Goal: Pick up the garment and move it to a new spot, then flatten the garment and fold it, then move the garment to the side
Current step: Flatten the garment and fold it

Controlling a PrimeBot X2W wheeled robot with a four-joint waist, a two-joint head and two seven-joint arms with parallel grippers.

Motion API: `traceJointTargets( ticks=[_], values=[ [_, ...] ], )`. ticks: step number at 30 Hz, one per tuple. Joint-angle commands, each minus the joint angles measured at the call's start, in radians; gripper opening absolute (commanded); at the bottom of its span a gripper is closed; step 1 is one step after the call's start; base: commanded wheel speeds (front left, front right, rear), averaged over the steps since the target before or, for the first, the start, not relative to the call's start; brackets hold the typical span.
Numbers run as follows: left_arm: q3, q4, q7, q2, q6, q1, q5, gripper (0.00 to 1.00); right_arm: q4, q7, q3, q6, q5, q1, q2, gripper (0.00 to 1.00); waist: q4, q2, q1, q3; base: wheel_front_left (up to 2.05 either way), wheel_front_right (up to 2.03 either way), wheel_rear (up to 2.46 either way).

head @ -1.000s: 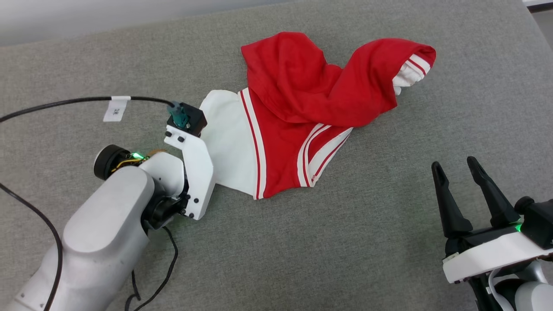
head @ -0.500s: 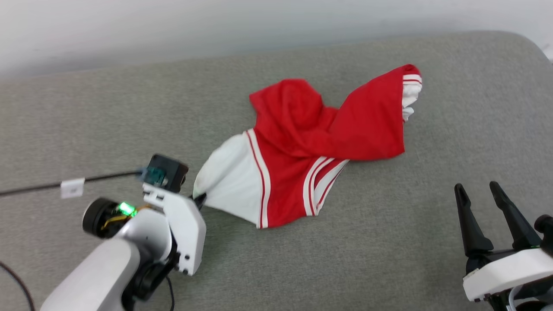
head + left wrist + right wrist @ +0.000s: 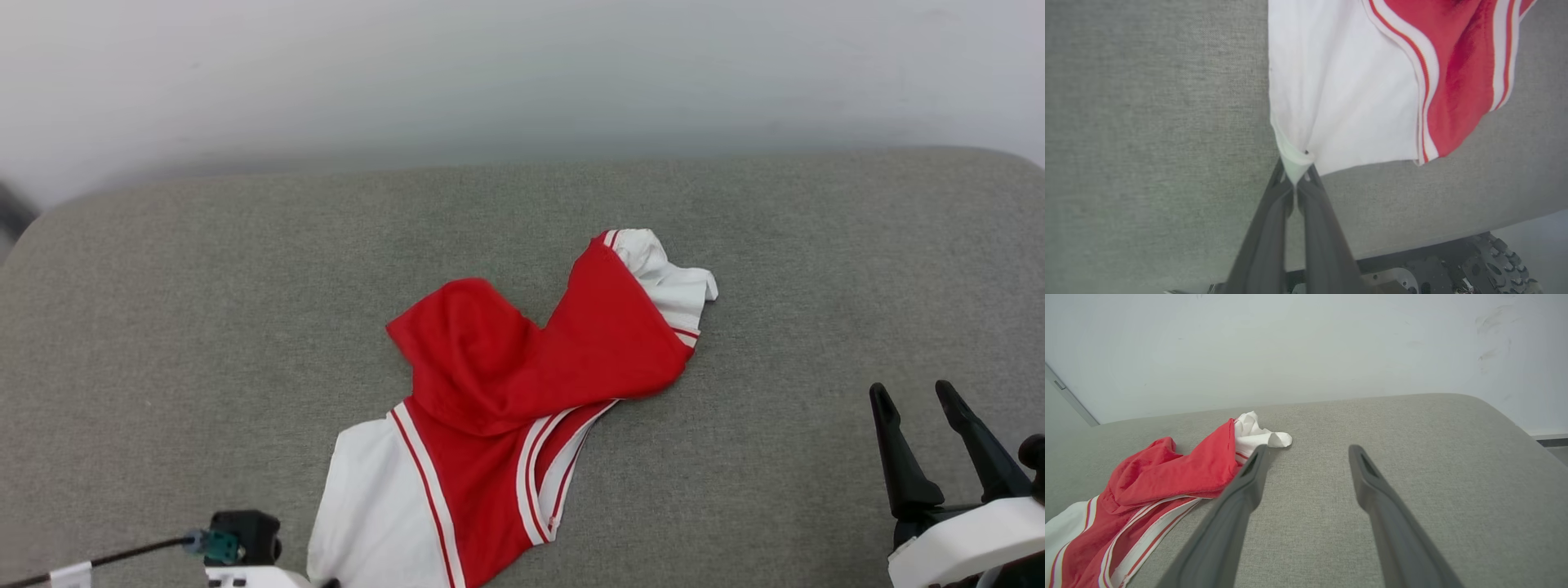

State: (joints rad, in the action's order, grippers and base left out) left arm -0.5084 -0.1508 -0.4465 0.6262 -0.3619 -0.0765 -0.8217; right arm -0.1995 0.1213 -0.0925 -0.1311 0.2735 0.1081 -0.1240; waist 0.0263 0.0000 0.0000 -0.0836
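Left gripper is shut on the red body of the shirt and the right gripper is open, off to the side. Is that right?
Not quite: the left gripper is shut on the white sleeve of the shirt, not its red body, as the left wrist view shows. The right gripper is open, off to the side.

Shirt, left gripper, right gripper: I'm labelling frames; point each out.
shirt [image 3: 490,359], head view, red body.
left gripper [image 3: 1295,175], left wrist view, tips pinching white sleeve.
right gripper [image 3: 1308,448], right wrist view, between open fingertips.
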Motion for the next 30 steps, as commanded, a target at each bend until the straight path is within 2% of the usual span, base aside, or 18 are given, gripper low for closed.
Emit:
traceJointTargets(
  ticks=[1, 3, 4, 5, 9, 12, 17, 18, 23, 30],
  values=[
    [0.003, 0.009, 0.012, -0.009, -0.001, -0.009, -0.004, 0.00, -0.006, 0.003, -0.002, 0.001, 0.005, 0.013, 0.000, 1.00, 0.000, 0.0000, 0.0000, 0.005, 0.00, 0.00, 0.00],
    [0.004, 0.032, 0.037, -0.029, 0.007, -0.022, -0.015, 0.00, -0.005, 0.009, -0.003, 0.001, 0.007, 0.019, -0.001, 1.00, 0.001, 0.0000, 0.0000, 0.014, 0.00, 0.00, 0.00],
    [0.007, 0.038, 0.057, -0.040, 0.010, -0.020, -0.011, 0.56, -0.005, 0.011, -0.002, 0.001, 0.008, 0.021, -0.002, 1.00, 0.001, 0.0000, 0.0000, 0.020, 0.00, 0.00, 0.00],
    [0.009, 0.045, 0.075, -0.048, 0.015, -0.016, -0.006, 1.00, -0.004, 0.015, -0.002, 0.001, 0.008, 0.022, -0.003, 1.00, 0.002, 0.0000, 0.0000, 0.026, 0.00, 0.00, 0.00],
    [0.022, 0.053, 0.159, -0.075, 0.024, 0.011, 0.022, 1.00, 0.001, 0.030, -0.005, 0.001, 0.010, 0.036, -0.006, 1.00, 0.001, 0.0000, 0.0000, 0.062, 0.00, 0.00, 0.00],
    [0.033, 0.039, 0.238, -0.089, 0.014, 0.032, 0.065, 1.00, -0.001, 0.046, -0.009, 0.001, 0.012, 0.043, -0.007, 1.00, 0.000, 0.0000, 0.0000, 0.085, 0.00, 0.00, 0.00],
    [0.049, 0.011, 0.398, -0.104, 0.008, 0.088, 0.167, 1.00, 0.004, 0.072, -0.012, 0.001, 0.023, 0.035, -0.005, 1.00, -0.004, 0.0000, 0.0000, 0.094, 0.00, 0.00, 0.00],
    [0.051, 0.005, 0.464, -0.117, 0.009, 0.107, 0.204, 1.00, 0.014, 0.085, -0.017, 0.001, 0.030, 0.028, -0.007, 1.00, -0.007, 0.0000, 0.0000, 0.095, 0.00, 0.00, 0.00],
    [0.062, 0.015, 0.610, -0.146, 0.001, 0.118, 0.258, 1.00, 0.044, 0.120, -0.033, 0.001, 0.051, 0.010, -0.014, 1.00, -0.015, 0.0000, 0.0000, 0.097, 0.00, 0.00, 0.00],
    [0.075, 0.032, 0.680, -0.181, 0.002, 0.094, 0.264, 1.00, 0.159, 0.212, -0.047, 0.001, 0.098, -0.070, -0.027, 1.00, -0.040, 0.0000, 0.0000, 0.092, 0.00, 0.00, 0.00]
  ],
)
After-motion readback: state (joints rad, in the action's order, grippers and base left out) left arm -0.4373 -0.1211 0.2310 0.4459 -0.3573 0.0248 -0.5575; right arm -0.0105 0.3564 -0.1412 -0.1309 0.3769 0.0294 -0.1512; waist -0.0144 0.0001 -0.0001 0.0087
